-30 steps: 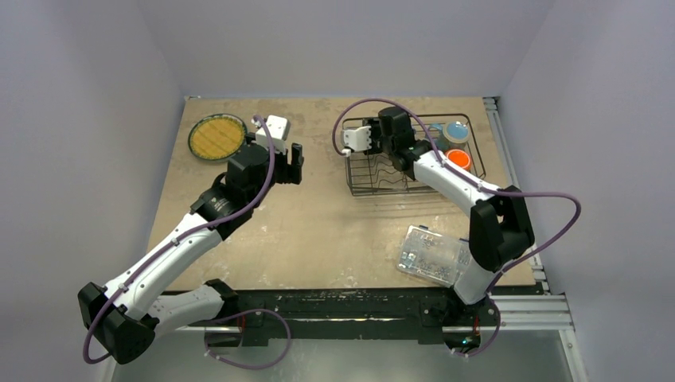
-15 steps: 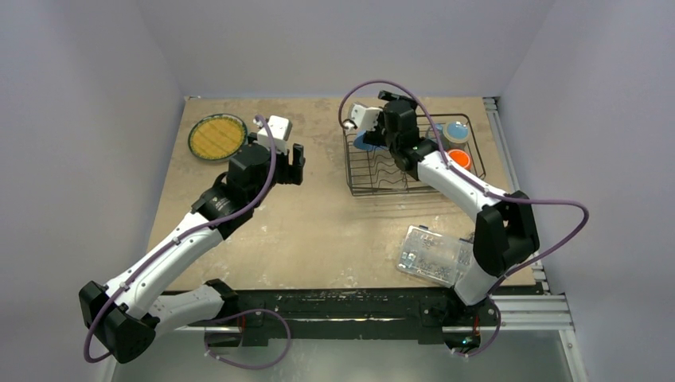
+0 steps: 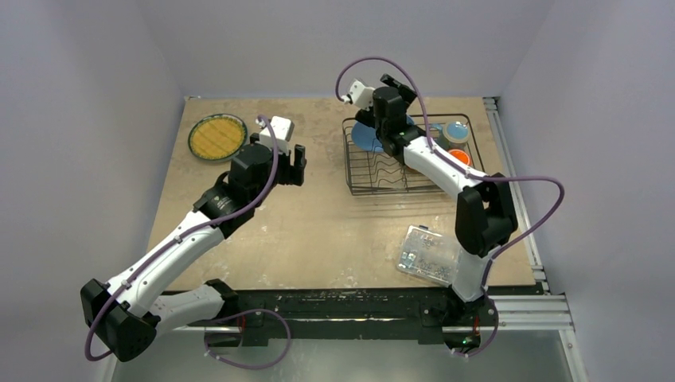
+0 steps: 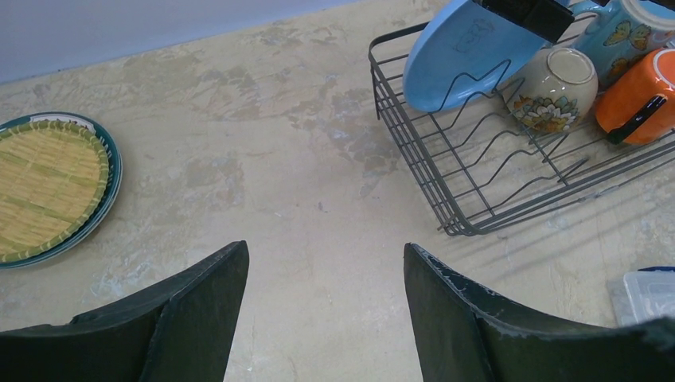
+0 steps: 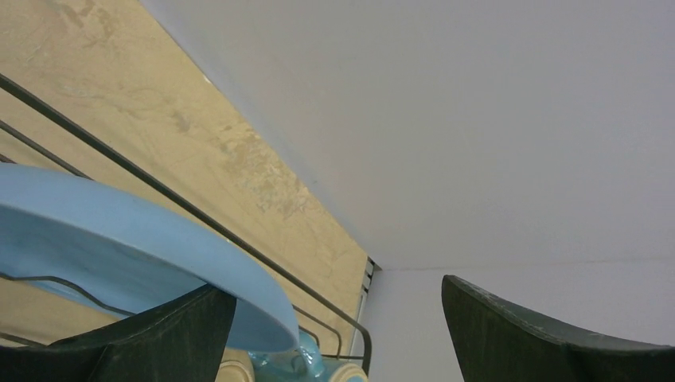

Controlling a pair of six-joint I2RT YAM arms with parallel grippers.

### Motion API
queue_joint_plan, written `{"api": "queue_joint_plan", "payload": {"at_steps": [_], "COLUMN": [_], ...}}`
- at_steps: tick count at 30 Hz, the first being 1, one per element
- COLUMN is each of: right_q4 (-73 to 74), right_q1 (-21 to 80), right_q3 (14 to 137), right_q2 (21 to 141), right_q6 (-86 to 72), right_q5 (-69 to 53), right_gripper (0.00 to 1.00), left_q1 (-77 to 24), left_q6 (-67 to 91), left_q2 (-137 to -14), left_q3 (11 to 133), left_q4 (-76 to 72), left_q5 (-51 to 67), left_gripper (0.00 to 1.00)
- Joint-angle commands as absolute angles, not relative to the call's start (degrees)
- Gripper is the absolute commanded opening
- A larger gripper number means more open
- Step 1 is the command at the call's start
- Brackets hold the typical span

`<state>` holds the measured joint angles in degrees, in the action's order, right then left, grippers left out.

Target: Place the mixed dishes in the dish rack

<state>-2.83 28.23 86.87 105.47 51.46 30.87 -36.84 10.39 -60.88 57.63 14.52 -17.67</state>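
Note:
The black wire dish rack stands at the back right. A blue plate leans tilted in its back left end, also in the left wrist view. A light-blue mug and an orange cup sit in its right end, with a floral white bowl beside them. My right gripper is open above the plate, whose rim lies by its left finger. My left gripper is open and empty over bare table. The yellow dark-rimmed plate lies at the back left. The white green-rimmed plate does not show on its own.
A clear plastic box of small parts lies at the front right near the right arm's base. The back wall runs close behind the rack. A metal rail borders the table's right edge.
My right gripper has risen and swung back from the rack's left end. The blue plate has come into view, leaning in the rack. The left arm has barely moved.

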Motion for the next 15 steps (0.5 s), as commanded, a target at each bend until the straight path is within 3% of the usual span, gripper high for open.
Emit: {"api": "queue_joint_plan", "payload": {"at_steps": [1, 11, 15], "right_q4": [-2.7, -2.7, -1.9], "right_q1": [28.6, 28.6, 28.4], "right_q3": [89.1, 81.5, 79.7], "right_q2": [102.0, 90.3, 84.9], "right_q6": [47.7, 39.2, 25.6], "right_q5": [31.7, 27.2, 27.6], "right_gripper": [0.99, 0.99, 0.99], "left_q1": [-36.8, -36.5, -36.4], "left_q6": [11.2, 11.6, 11.4], "left_q2": [-60.9, -61.9, -62.5], "left_q3": [60.3, 60.4, 60.5], "left_q4": [13.5, 13.6, 13.8], "left_q5": [-16.5, -16.2, -16.5], "left_gripper": [0.70, 0.70, 0.70]}}
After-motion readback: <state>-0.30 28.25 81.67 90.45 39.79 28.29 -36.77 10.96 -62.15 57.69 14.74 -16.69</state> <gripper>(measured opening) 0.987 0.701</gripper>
